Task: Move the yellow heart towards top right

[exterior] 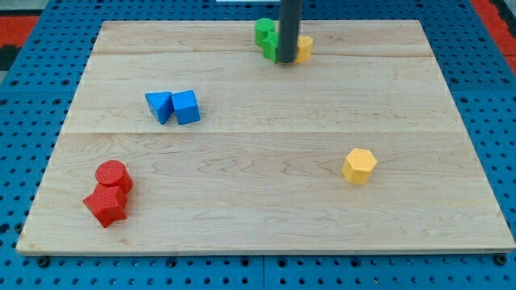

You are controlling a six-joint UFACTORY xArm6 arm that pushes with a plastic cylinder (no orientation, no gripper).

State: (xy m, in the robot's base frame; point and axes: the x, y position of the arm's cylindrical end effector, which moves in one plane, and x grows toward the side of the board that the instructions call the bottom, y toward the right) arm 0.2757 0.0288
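The yellow heart point(304, 48) lies near the board's top edge, a little right of the middle, partly hidden behind my rod. My tip point(288, 63) rests on the board at the heart's left side, between it and two green blocks point(267, 39) that sit just to the left. The tip looks to be touching or nearly touching the heart; contact cannot be told for sure. A yellow hexagon point(359, 166) lies at the view's lower right.
A blue triangle point(160, 105) and a blue cube point(186, 106) sit side by side at the left centre. A red cylinder point(113, 175) and a red star-like block point(106, 205) sit at the lower left. The wooden board point(266, 217) lies on a blue pegboard.
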